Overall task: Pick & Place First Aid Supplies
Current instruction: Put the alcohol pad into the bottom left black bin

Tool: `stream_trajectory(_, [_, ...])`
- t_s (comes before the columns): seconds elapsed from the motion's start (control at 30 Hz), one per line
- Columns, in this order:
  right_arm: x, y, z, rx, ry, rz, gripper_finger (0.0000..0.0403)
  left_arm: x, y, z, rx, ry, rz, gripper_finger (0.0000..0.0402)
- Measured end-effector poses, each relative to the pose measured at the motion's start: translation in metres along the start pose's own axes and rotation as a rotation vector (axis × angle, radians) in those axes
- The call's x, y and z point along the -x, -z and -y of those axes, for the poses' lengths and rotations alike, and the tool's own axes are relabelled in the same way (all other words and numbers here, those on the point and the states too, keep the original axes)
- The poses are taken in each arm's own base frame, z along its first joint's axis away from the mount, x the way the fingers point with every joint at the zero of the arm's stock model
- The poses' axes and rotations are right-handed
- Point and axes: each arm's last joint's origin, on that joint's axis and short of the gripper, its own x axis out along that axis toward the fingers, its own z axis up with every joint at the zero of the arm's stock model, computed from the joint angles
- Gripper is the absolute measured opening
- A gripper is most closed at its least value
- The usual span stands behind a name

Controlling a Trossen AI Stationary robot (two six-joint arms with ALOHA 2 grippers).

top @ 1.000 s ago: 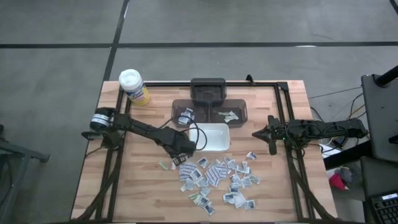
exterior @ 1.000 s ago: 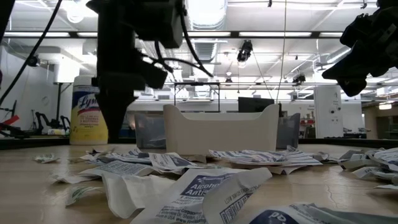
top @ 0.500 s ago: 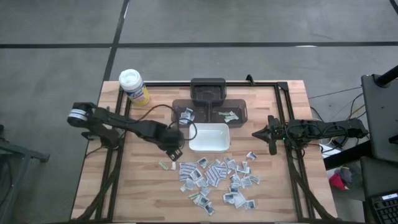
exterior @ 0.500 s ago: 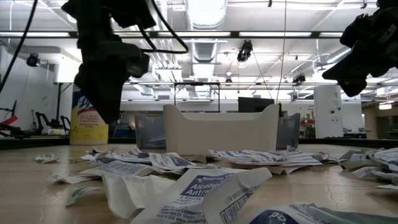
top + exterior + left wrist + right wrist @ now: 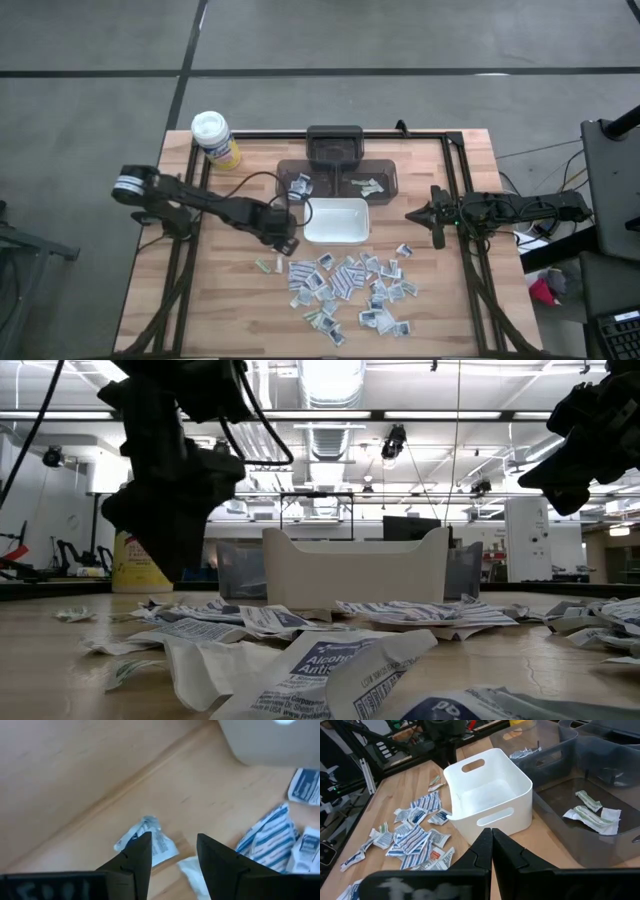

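The first aid packets [image 5: 350, 283] lie in a loose heap on the wood, near the table's near edge and in front of the white tray [image 5: 336, 222]; the low view shows them close up [image 5: 330, 650]. One packet [image 5: 267, 265] lies apart to the heap's left. My left gripper [image 5: 282, 240] hovers open just above that packet [image 5: 150, 839], left of the tray, tilted as it points down [image 5: 165, 575]. My right gripper [image 5: 408, 216] waits shut to the tray's right, above the table [image 5: 491, 836].
Two grey bins [image 5: 340, 178] stand behind the tray with a few packets inside [image 5: 590, 812]. A yellow canister [image 5: 215, 138] stands at the far left corner. A dark frame rail runs along the table's left, far and right sides. Bare wood lies left of the heap.
My left gripper has turned but barely moved from its place over the lone packet. The packets and the tray have stayed where they were.
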Motion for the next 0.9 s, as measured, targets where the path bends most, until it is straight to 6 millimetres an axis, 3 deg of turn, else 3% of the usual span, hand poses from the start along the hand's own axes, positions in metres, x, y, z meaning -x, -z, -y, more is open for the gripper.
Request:
stream_trajectory(0.53, [0.000,0.000,0.000,-0.004,0.000,0.001,0.0008,-0.011,-0.001,0.007,0.187,-0.028,-0.023,0.0132])
stream_trajectory(0.9, [0.000,0.000,0.000,-0.004,-0.001,0.000,0.0008,-0.034,0.001,0.005,0.209,-0.111,-0.052,0.0126])
